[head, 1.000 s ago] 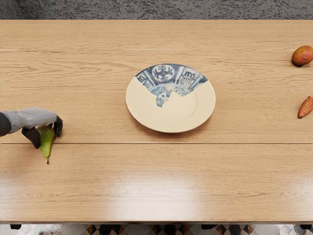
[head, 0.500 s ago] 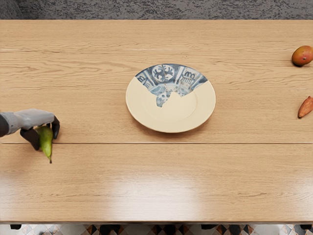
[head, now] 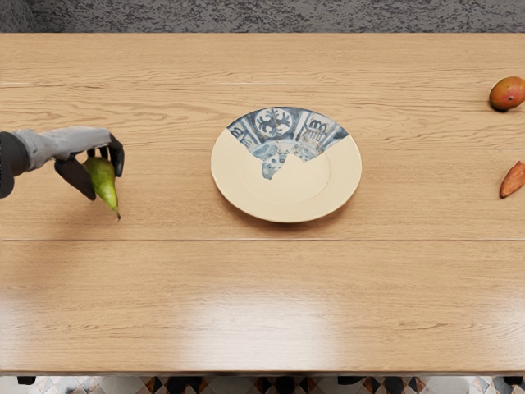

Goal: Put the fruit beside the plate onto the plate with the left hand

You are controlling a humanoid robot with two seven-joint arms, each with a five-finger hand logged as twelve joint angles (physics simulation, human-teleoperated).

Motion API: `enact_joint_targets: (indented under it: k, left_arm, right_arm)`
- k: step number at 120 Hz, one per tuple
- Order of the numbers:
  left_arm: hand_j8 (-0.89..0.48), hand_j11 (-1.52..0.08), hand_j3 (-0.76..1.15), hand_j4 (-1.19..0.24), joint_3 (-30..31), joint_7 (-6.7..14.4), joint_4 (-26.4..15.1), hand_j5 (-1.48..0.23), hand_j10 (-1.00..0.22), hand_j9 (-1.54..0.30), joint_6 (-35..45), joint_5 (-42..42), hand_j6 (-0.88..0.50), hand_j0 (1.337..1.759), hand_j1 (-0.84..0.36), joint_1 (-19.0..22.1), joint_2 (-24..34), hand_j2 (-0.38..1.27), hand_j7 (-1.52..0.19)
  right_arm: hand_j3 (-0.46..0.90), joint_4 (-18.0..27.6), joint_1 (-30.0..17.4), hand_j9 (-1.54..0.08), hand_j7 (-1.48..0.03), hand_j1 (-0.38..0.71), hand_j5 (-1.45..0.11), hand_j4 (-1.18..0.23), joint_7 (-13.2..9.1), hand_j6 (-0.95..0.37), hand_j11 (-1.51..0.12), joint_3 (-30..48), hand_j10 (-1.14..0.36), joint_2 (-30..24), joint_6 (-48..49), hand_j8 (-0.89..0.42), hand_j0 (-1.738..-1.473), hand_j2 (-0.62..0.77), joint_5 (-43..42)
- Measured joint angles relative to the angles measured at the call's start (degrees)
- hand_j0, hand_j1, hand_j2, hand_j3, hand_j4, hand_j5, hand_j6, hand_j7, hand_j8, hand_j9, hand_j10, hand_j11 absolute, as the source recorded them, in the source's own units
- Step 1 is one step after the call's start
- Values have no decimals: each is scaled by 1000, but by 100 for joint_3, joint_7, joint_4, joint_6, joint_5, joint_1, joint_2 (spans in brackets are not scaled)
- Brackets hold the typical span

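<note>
A green pear (head: 103, 180) hangs stem-down in my left hand (head: 97, 164), whose dark fingers are shut around its upper part. The hand and pear are raised above the table at the left side, well to the left of the plate. The plate (head: 238, 176) is cream with a blue-and-white pattern on its far half; it lies in the middle of the table with nothing on it. The right arm is not visible.
The wooden table (head: 262, 295) fills the view. A red-orange mango (head: 507, 93) lies at the far right edge, and an orange-brown elongated fruit (head: 512, 179) lies below it near the right edge.
The left hand has lifted the pear off the table and carried it up and slightly right, toward the plate.
</note>
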Motion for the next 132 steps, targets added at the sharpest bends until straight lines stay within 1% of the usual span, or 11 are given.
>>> enact_joint_targets:
  k: [17, 26, 38, 61, 85, 88, 93, 97, 103, 116, 132]
  left_arm:
    - [-497, -999, 0, -725, -3, -111, -59, -965, -682, -999, -53, -530, -538, 1653, -166, -377, -160, 200, -976]
    - [-492, -996, 0, -726, -7, -213, -80, -962, -679, -997, -182, -857, -531, 1654, -199, -619, -193, 270, -973]
    - [-468, -992, 0, -720, -28, -335, -99, -971, -668, -1000, -378, -1240, -513, 1654, -220, -875, -353, 284, -980]
    - [-466, -989, 0, -714, -109, -423, -130, -978, -657, -1002, -600, -1772, -501, 1654, -236, -1237, -969, 294, -977]
    - [-463, -983, 0, -709, -173, -430, -12, -980, -658, -989, -625, -1963, -496, 1655, -252, -1276, -1725, 323, -971]
    - [-464, -982, 0, -709, -183, -430, 22, -977, -657, -987, -623, -1984, -496, 1655, -252, -1288, -1797, 280, -969]
    - [-458, -979, 0, -710, -195, -426, 99, -967, -655, -984, -620, -2015, -494, 1655, -265, -1290, -1998, 346, -967]
    - [-464, -977, 0, -712, -201, -424, 168, -962, -666, -979, -619, -2033, -499, 1655, -244, -1278, -2115, 285, -966]
    - [-462, -975, 0, -711, -207, -418, 298, -963, -668, -976, -622, -2050, -497, 1655, -250, -1248, -2356, 297, -967]
    - [-455, -972, 0, -698, -216, -402, 530, -961, -659, -976, -618, -2087, -488, 1655, -274, -1272, -2679, 327, -967]
    - [-445, -967, 0, -688, -221, -380, 679, -952, -650, -975, -610, -2153, -477, 1654, -287, -1281, -2796, 324, -965]
  right_arm:
    - [0, 0, 0, -38, -38, -314, -38, -30, 0, -30, -38, 0, -29, 0, 0, -30, -1658, -6, 1]
    - [0, 0, 0, -38, -38, -314, -38, -30, 0, -30, -38, -1, -29, 0, 0, -30, -1658, -6, 0]
    - [0, 0, 0, -38, -38, -314, -38, -30, 0, -30, -38, 0, -29, 0, 0, -30, -1658, -6, 0]
    - [0, 0, 0, -38, -38, -314, -38, -30, -1, -30, -38, 0, -29, 0, 0, -29, -1658, -6, 0]
    - [0, 0, 0, -38, -38, -314, -38, -29, 0, -30, -38, -1, -29, 0, 0, -30, -1658, -6, 0]
    - [0, 0, 0, -38, -38, -314, -38, -29, -1, -30, -38, -1, -29, 0, 0, -29, -1658, -6, 0]
    - [0, 0, 0, -38, -38, -314, -38, -29, 0, -30, -38, -2, -29, 0, 0, -29, -1658, -6, 0]
    - [0, 0, 0, -38, -38, -314, -38, -29, 0, -30, -38, -1, -29, 0, 0, -29, -1658, -6, 0]
    - [0, 0, 0, -38, -38, -314, -38, -29, 0, -30, -38, -1, -29, 0, 0, -29, -1658, -6, 1]
    - [0, 0, 0, -38, -38, -314, -38, -30, 0, -30, -38, -1, -29, 0, 0, -30, -1658, -6, 1]
    - [0, 0, 0, -38, -38, -314, -38, -30, 0, -30, -38, 1, -29, 0, 0, -30, -1658, -6, 1]
